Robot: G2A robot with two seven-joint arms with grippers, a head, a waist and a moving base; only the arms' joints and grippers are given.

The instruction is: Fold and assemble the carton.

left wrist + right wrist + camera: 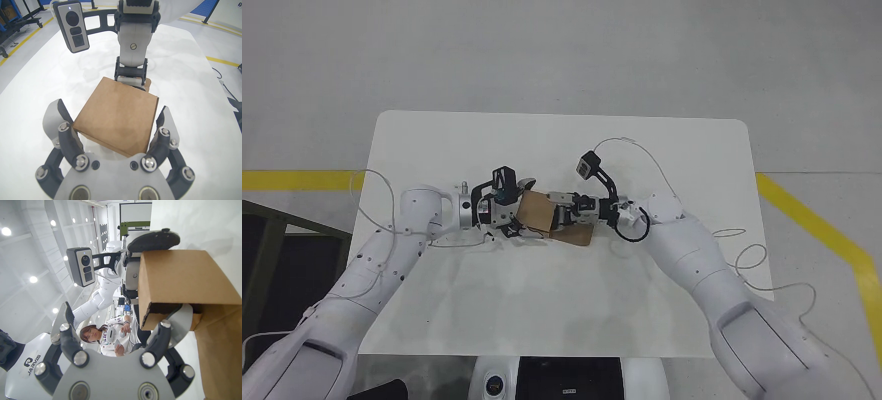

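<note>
A brown carton (pixel 535 212) is held up over the middle of the white table (pixel 642 300), between the two arms. My left gripper (pixel 113 115) is open around the carton (pixel 117 115), one pad beside each side wall. From the opposite end comes my right gripper (pixel 564 210), which is open. One of its fingers (pixel 177 315) sits inside the carton's open end (pixel 181 275) and the other finger (pixel 66 313) stands free in the air. A loose flap (pixel 217 342) hangs beside the open end. A left pad (pixel 153 240) is close to the carton's outer wall.
Thin cables (pixel 742 250) trail over the table's right side and edge. Bare tabletop lies in front of and behind the arms. Yellow floor tape (pixel 292 180) runs past the table on both sides.
</note>
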